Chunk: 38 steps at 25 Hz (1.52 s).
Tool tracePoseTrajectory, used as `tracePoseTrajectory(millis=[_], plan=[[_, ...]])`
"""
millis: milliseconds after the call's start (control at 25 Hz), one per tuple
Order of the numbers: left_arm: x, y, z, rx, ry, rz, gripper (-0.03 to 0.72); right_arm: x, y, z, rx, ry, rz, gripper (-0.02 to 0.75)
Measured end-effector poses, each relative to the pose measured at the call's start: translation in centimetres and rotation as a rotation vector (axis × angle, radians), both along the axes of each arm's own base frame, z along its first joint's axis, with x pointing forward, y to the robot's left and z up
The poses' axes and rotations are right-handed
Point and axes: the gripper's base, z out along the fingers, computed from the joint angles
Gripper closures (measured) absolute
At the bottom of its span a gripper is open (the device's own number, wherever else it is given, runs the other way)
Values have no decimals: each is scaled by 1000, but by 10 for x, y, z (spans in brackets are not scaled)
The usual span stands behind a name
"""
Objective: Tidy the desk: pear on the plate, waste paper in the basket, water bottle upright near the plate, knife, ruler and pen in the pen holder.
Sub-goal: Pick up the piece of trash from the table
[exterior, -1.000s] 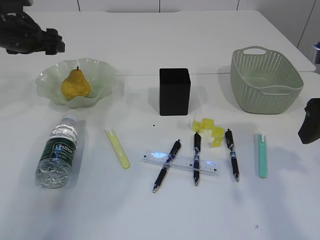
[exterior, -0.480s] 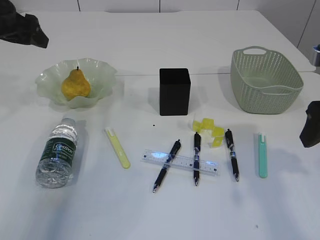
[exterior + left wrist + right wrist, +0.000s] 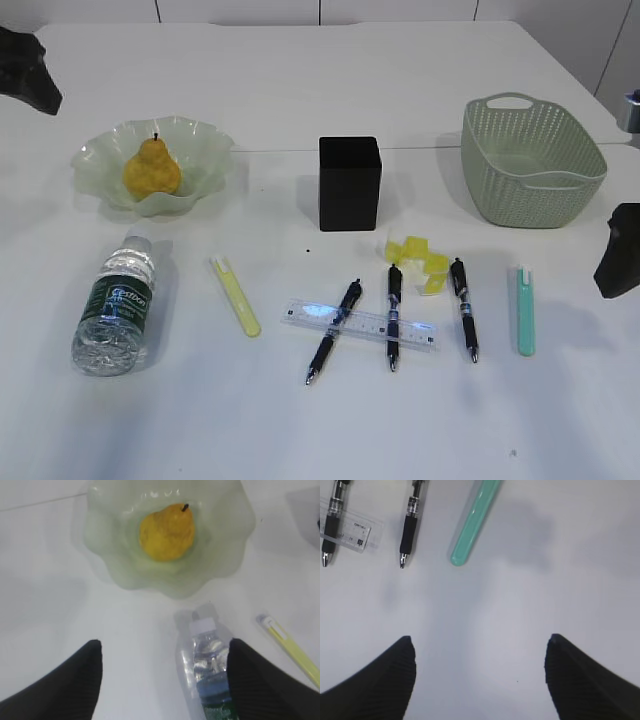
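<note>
Black holder (image 3: 349,183) is standing upright at mid-table, serving as the reference for all else. Left of the holder, a yellow pear (image 3: 151,169) is sitting in the pale green plate (image 3: 205,150); in front of the plate, a bottle (image 3: 115,306) is lying on its side, cap toward the plate. Between bottle and holder, nearer the front, a yellow knife (image 3: 235,296) is lying flat. In front of the holder, a clear ruler (image 3: 360,324) is lying under two pens (image 3: 334,331) (image 3: 393,316), with a third pen (image 3: 464,308) just right of them and crumpled yellow paper (image 3: 418,261) lying just behind the ruler. Right of the holder, the green basket (image 3: 530,165) is standing; a teal knife (image 3: 525,310) is lying in front of it. Left gripper (image 3: 162,680) is hanging high over bare table left of the plate, jaws spread wide, holding nothing. Right gripper (image 3: 479,672) is hanging over bare table near the teal knife, jaws likewise parted.
</note>
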Motion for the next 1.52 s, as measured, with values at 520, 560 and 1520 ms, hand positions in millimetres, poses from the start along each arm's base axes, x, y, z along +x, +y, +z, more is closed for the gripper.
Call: tracePoseTrajectory(millis=[520,560,1520], plan=[[-57,-4,-20,29,124,7,145,0,3,0,38,4,-12,144],[-62,-7,-21,30,128,-5,146,0,3,0,40,2,-13,144],[-79,-27,-38,15,214,-25,167,87,76,10,52,-69,174,144]])
